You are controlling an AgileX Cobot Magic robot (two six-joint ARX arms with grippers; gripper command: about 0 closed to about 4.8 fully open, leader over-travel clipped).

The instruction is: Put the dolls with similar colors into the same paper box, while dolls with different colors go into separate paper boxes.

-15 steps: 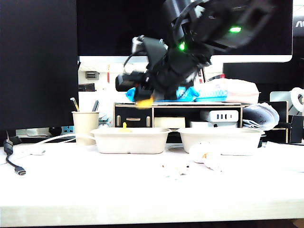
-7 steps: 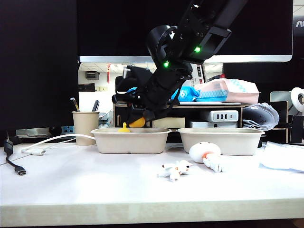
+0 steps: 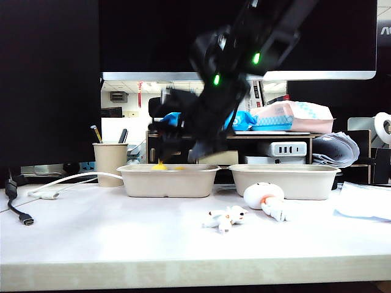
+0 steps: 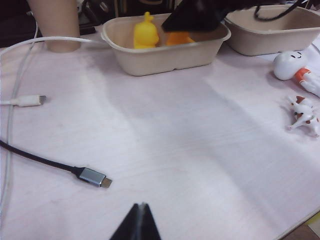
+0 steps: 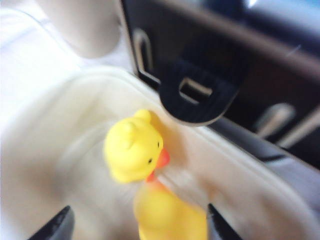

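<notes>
Two yellow ducks are in the left paper box [image 3: 168, 180]: one stands upright [image 5: 134, 150] and a second, blurred one [image 5: 170, 215] lies right beside it. My right gripper [image 5: 140, 221] hangs low over this box, open, its fingers wide on either side of the second duck with a clear gap on one side. The white figure with orange marks [image 3: 264, 195] and the spotted dog [image 3: 225, 218] lie on the table in front of the right paper box [image 3: 284, 181]. My left gripper [image 4: 141, 207] is shut and empty above the table's near left area.
A beige pen cup [image 3: 110, 163] stands left of the boxes. A white cable and a black USB-C cable [image 4: 92, 176] lie on the left of the table. A shelf organiser and monitors stand behind the boxes. A paper sheet [image 3: 366, 207] lies at the right.
My right gripper has come down over the left paper box and opened. The second duck it carried has left its grip and now lies in the box beside the first. The left arm stayed still.
</notes>
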